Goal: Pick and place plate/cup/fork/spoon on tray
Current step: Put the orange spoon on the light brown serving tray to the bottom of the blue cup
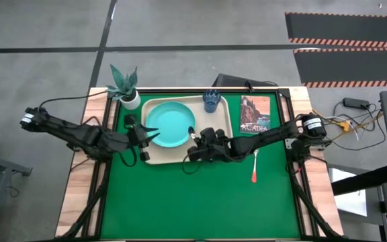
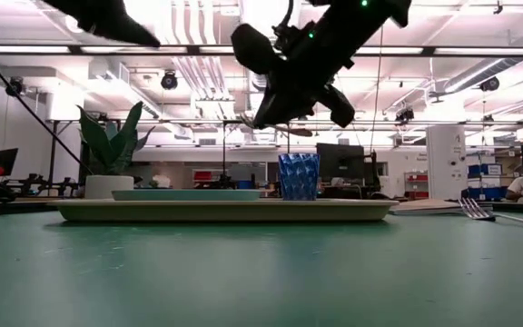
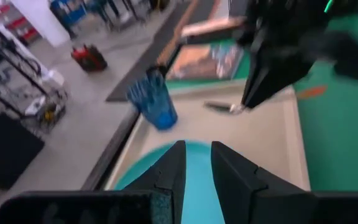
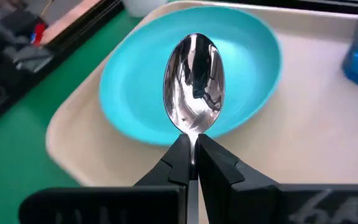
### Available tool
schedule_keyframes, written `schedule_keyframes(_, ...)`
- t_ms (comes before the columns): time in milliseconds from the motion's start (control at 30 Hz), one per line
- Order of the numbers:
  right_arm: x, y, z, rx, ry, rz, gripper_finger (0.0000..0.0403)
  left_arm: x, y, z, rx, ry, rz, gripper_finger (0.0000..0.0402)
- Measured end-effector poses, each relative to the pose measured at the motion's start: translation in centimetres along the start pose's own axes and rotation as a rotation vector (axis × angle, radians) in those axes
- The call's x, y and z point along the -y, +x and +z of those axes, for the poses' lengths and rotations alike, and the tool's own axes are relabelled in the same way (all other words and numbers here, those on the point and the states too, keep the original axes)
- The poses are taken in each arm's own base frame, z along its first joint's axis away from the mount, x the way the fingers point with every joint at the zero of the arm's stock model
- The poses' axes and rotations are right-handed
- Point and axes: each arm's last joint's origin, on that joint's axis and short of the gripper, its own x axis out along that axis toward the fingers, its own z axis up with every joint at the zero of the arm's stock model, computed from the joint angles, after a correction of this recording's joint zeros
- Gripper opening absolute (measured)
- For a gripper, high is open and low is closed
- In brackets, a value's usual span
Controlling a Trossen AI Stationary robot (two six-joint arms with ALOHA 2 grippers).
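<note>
The beige tray (image 1: pixel 210 144) lies on the green mat. The turquoise plate (image 1: pixel 170 126) rests flat in the tray's left half. The blue cup (image 1: pixel 211 101) stands upright in the tray's far right corner. My right gripper (image 1: pixel 197 142) is above the tray's middle, shut on the spoon (image 4: pixel 194 81). The spoon's bowl is over the plate's right rim; its handle is hidden by the fingers. My left gripper (image 3: pixel 197 165) is open and empty over the plate's left edge. The fork (image 1: pixel 254 168) lies flat on the mat, right of the tray. My right gripper pinches the spoon's neck (image 4: pixel 192 133), just behind the bowl, between its two fingertips. The fingers come from the table's right, slanting down, and lie along the spoon. The bowl sticks out ahead of the fingertips, hollow side up. The spoon is lifted clear of the tray and plate.
A white pot with a green plant (image 1: pixel 126 91) stands at the tray's far left corner. A picture card or book (image 1: pixel 254 114) lies right of the cup. The mat's near half (image 1: pixel 193 202) is bare green.
</note>
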Motion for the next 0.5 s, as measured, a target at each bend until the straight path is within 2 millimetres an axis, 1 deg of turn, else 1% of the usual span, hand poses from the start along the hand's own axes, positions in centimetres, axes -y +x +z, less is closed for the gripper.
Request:
schedule_keyframes(100, 0.8, 0.9, 0.6, 0.004, 0.052, -0.034, 0.0013, -0.5, -0.5, 0.7, 0.064, -0.010, 0.004, 0.0061)
schedule_keyframes(200, 1.4, 1.8, 0.8, -0.014, 0.083, -0.051, 0.0013, -0.8, -0.8, 1.2, 0.117, -0.013, 0.009, 0.0061)
schedule_keyframes(333, 1.6, 2.4, 0.7, -0.018, 0.121, -0.058, 0.0013, -0.9, -0.9, 1.6, 0.155, 0.019, 0.017, 0.0061)
schedule_keyframes(400, 1.3, 2.9, 0.7, -0.021, 0.123, -0.063, 0.0013, -0.9, -0.9, 1.7, 0.166, 0.041, 0.022, 0.0061)
schedule_keyframes(500, -0.2, 3.8, 1.3, -0.007, 0.104, -0.045, 0.0013, -1.0, -1.0, 2.0, 0.190, 0.058, 0.029, 0.0061)
